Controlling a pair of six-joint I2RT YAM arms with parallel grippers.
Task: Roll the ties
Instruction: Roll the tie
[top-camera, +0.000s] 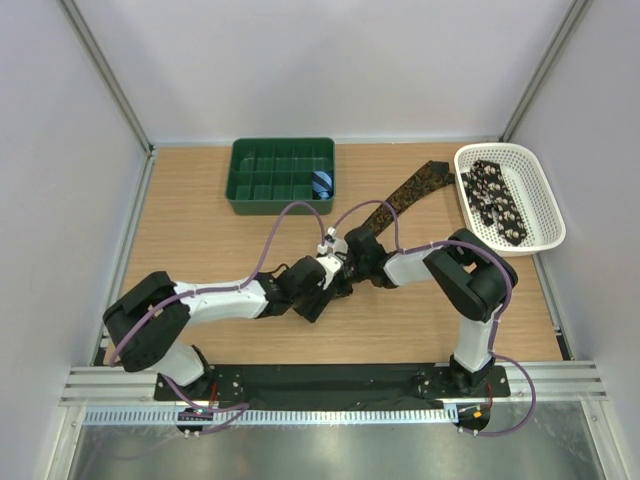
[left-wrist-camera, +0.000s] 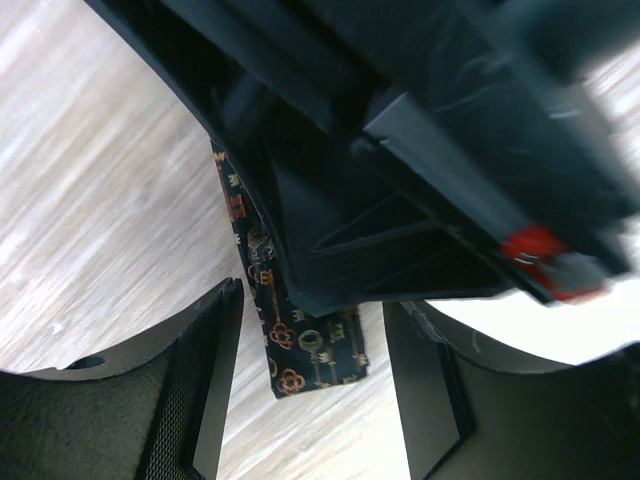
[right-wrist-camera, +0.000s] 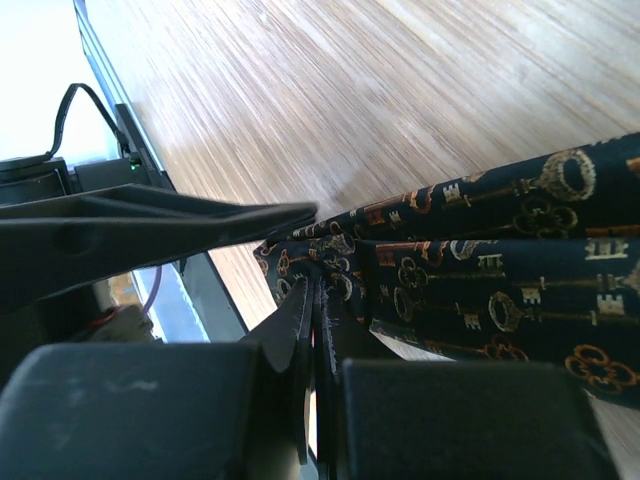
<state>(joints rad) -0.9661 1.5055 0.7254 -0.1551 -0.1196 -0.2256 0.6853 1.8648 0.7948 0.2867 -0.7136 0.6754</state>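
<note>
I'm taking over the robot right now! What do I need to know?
Left gripper: open, over the near end of the key-pattern tie.
Right gripper: shut on that tie's fabric.
The key-pattern tie lies stretched across the table toward the white basket, where a spotted tie lies.
Done: one tie looks rolled. A small blue roll sits in the green tray.
Left: roll both other ties.

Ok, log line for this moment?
right tool: shut on dark key-patterned fabric necktie | left tool: open above its end
</note>
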